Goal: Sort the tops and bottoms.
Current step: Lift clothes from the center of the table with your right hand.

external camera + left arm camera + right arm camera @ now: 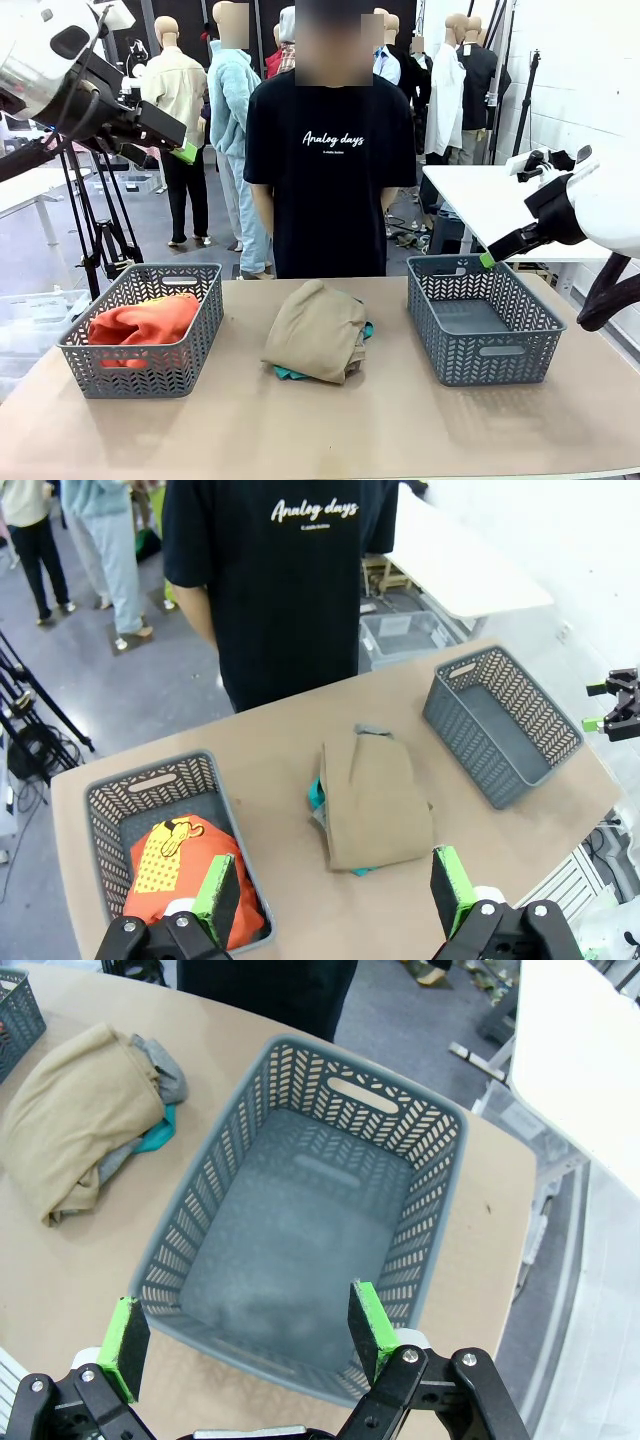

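The tan top [315, 330] looks soft and limp; pinch a raised fold. Left end effector [335, 880] and right end effector [245, 1330] gape wide, empty.

teal top [157, 1133]: mostly under tan top [80, 1110] | grey top [166, 1068]: partly covered

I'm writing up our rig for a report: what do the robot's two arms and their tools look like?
The left arm and right arm have glossy white rounded shells with black joint sections. The left tool and right tool are black, built of bolted linkage bars, each with two fingers faced in bright green pads.
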Controlling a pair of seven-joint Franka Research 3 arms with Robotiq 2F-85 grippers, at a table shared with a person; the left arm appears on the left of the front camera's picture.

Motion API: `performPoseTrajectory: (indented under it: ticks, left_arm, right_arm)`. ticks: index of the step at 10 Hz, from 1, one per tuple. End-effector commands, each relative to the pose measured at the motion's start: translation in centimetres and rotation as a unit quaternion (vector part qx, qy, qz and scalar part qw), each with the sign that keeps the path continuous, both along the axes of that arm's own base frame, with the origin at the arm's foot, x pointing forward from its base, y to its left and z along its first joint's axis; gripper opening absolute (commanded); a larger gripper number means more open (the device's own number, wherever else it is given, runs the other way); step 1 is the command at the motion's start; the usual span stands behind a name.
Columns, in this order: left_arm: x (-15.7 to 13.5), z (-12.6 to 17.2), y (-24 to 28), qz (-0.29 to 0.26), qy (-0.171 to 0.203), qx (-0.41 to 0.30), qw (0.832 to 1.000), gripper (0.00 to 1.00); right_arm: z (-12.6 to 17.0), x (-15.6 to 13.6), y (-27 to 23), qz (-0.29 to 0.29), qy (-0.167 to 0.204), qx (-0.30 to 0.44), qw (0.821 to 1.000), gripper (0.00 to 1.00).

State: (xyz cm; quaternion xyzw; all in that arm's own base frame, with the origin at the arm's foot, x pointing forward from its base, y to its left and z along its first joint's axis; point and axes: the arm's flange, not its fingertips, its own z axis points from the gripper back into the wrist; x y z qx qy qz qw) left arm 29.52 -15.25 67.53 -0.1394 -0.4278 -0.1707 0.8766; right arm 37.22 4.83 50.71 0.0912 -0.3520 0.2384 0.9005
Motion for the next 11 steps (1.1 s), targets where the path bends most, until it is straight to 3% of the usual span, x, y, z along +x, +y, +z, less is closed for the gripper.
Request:
performPoseTrajectory:
  ticks: [1,4,5,8,9,11]
  left_arm:
    - [-0.1,-0.1,0.1,-0.009,0.001,-0.006,1.0,1.0]
    - [-0.1,-0.1,0.1,-0.009,0.001,-0.006,1.0,1.0]
    - [-0.1,-0.1,0.1,-0.009,0.001,-0.006,1.0,1.0]
    - [-0.1,-0.1,0.1,-0.009,0.001,-0.006,1.0,1.0]
    - [-0.1,-0.1,0.1,-0.009,0.001,-0.006,1.0,1.0]
    - [-0.1,-0.1,0.1,-0.009,0.001,-0.006,1.0,1.0]
  right_arm:
    - [-0.2,0.2,0.0,0.001,0.001,0.011,1.0,1.0]
    - [0.0,0.0,0.0,0.0,0.0,0.0,1.0,1.0]
    - [3.3,0.3,2.3,0.049,-0.056,-0.003,0.997,1.0]
    - [7.5,4.0,10.4,0.13,-0.109,-0.018,0.985,1.0]
    - [8.0,4.4,12.6,0.149,-0.107,-0.014,0.983,1.0]
    - [5.9,6.1,16.7,0.186,-0.074,-0.046,0.979,1.0]
